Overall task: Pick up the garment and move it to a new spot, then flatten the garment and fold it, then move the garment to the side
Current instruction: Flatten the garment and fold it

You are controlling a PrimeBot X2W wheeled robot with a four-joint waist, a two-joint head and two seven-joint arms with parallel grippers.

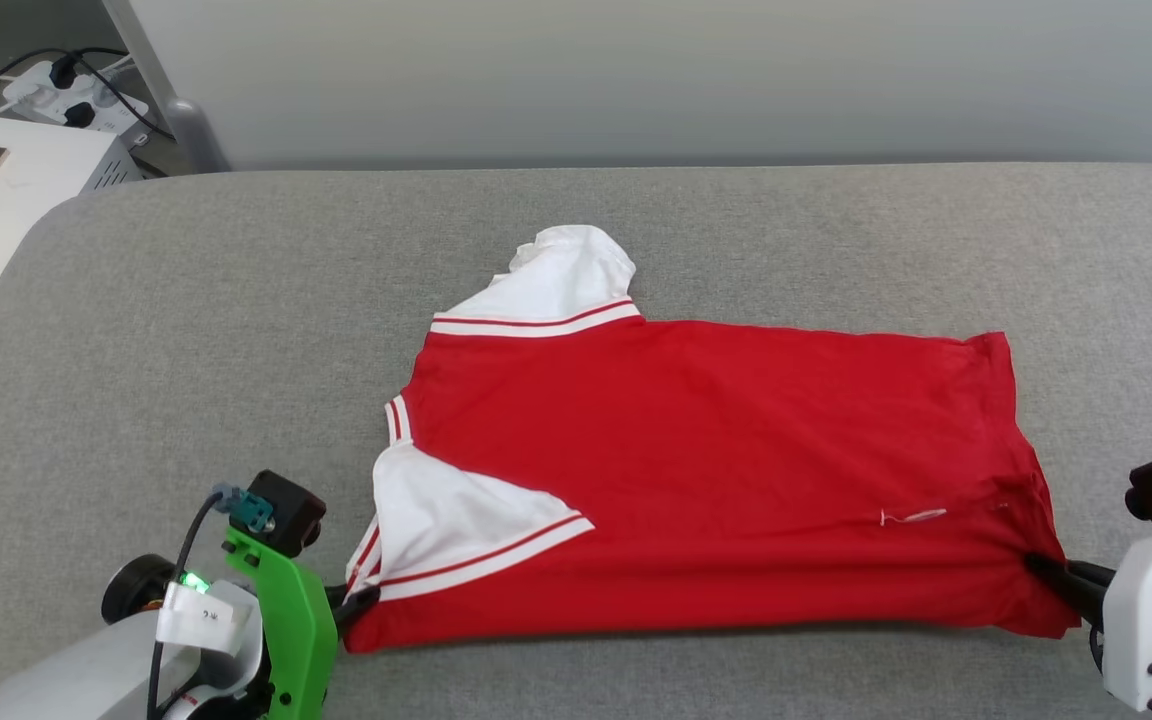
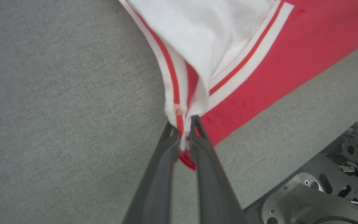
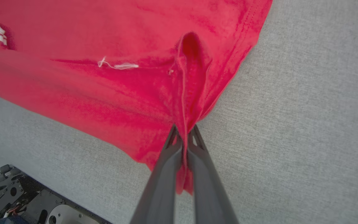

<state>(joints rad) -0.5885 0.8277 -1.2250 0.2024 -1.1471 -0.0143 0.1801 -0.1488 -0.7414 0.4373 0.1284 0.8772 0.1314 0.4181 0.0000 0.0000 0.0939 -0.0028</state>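
**Both corners gripped, near edge ready to lay down**

Left claw point(image 2: 183, 124) is clamped on the striped sleeve trim, right claw point(image 3: 183, 130) on the red hem corner. The garment point(image 1: 716, 450) lies plain red side up on the grey counter point(image 1: 186, 330), stretched between the two claws and spreading ahead of their tips. Likely a flattening: draw both claws towards the near side, hold the shared edge taut, lay it down there and let go.

The garment point(image 1: 716, 450) is swallowing the left fingers point(image 1: 348, 604) at their tips; the right fingers point(image 1: 1071, 582) are half buried too, their pale arm point(image 1: 1151, 610) running off the right edge.
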